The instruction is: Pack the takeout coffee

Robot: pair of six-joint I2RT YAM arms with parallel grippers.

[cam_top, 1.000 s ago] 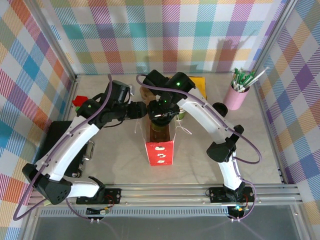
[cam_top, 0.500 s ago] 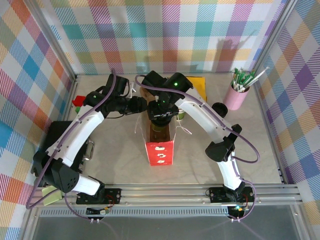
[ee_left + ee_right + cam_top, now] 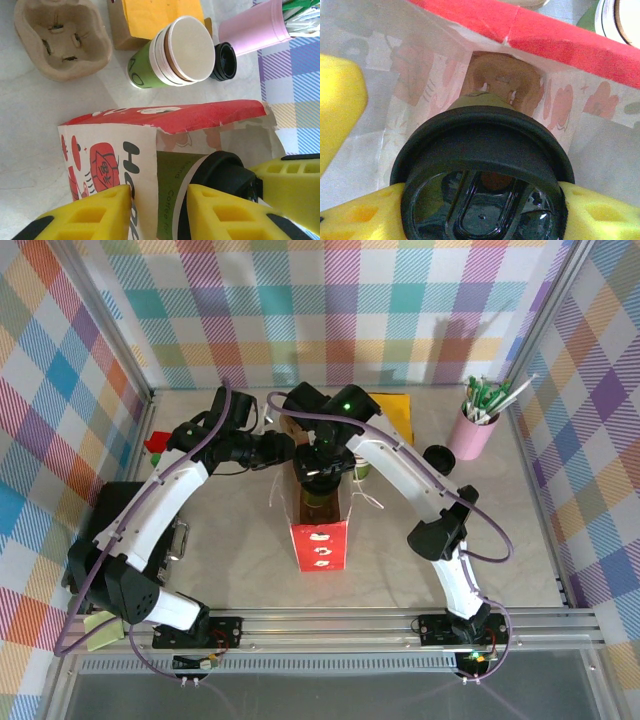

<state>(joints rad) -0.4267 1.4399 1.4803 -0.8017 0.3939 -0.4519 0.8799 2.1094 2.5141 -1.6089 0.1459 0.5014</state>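
The right claw [image 3: 480, 220] was clenched on the black lid of the takeout coffee [image 3: 480, 140]. The cup hung straight below the claw, upright, its long axis vertical and its base pointing down into the open paper bag [image 3: 545, 35]. The left claw [image 3: 157, 200] straddled the bag's side wall; whether it pinched the wall could not be told.

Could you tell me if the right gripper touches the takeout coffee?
Touching: in the right wrist view, the right gripper fingers press the takeout coffee lid from both sides.
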